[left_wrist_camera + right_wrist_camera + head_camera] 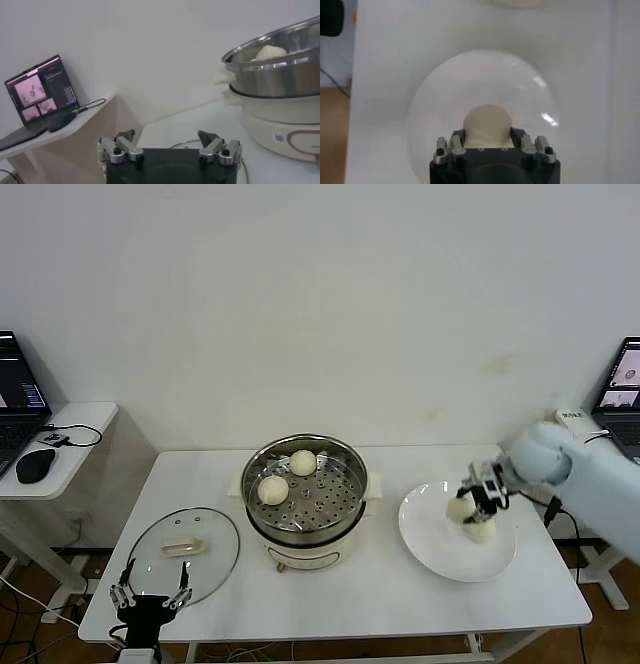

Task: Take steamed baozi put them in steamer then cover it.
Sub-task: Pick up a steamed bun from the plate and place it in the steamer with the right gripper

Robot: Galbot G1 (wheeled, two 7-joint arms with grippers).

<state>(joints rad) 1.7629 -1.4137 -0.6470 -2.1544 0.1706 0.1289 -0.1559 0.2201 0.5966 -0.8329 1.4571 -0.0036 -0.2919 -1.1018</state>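
No readable writing. Right gripper (478,506) fingers clamped on baozi (486,125) over plate (430,542). Left gripper (151,596) idle, fingers apart, beside glass lid (215,554). Steamer (345,474) mid-table (380,594).

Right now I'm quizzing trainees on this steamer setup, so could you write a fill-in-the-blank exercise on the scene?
1. The steamer holds ____ baozi.
2. The right tool is over the ____, closed around a baozi.
3. The glass lid lies on the table to the robot's ____ of the steamer.
4. The left tool, at the table's front edge by the lid, is ____.

Missing words: two; plate; left; open
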